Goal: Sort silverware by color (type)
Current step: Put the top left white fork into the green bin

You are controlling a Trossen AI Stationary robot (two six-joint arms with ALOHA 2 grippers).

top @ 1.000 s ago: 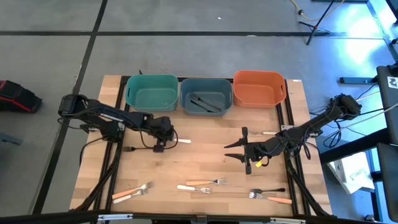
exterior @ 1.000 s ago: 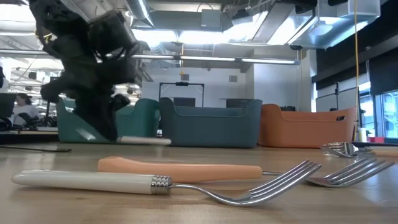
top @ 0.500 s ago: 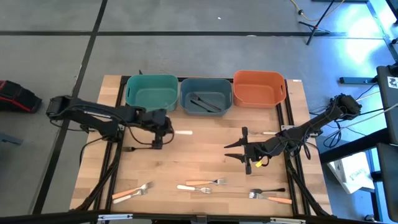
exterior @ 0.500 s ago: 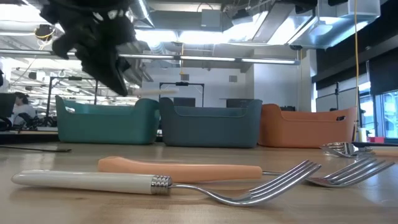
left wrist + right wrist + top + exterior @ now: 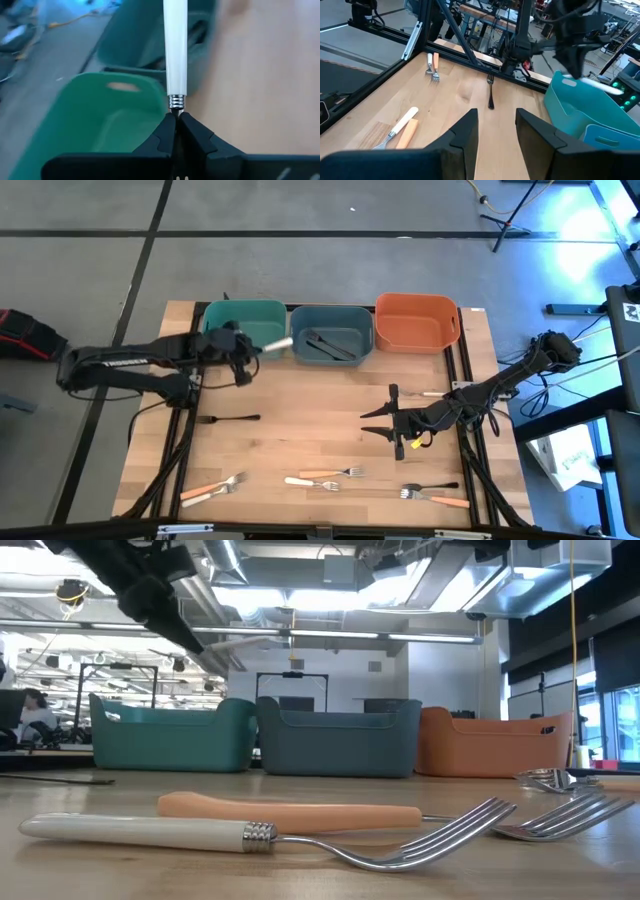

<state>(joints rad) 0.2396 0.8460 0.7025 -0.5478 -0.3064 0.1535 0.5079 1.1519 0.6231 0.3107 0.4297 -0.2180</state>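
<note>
Wooden table: forks, three bins

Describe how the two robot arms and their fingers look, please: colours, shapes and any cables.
Both arms are black and slim, built of jointed segments. The left arm and the right arm each carry dark cables along them. The right gripper shows a small yellow mark nearby. In the wrist views the fingers are matte black, flat and angular, tapering toward the tips.

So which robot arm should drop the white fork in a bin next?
The left one. Its hand already grips the white fork and hangs over the teal bin, so it likely only needs to let go. The right hand is open and empty, farther out over the table.
</note>
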